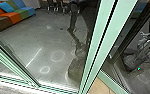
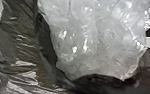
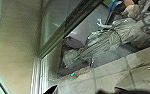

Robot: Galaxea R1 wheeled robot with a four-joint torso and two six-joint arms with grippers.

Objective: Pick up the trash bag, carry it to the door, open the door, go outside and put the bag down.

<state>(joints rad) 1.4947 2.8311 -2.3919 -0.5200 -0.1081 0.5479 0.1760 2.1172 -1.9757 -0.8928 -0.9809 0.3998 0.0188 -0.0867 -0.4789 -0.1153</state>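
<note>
Trash bag (image 2: 18,50) could tear if swung against green door frame (image 1: 116,25); end effectors' state: cannot tell.

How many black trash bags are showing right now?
1: the black trash bag up close in the left wrist view, against the clear plastic. More could be hidden behind it.

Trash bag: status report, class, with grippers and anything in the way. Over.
Dark trash bag close before left wrist camera, pale plastic against it. Grippers: can't tell. Light green frame and glass ahead.
</note>
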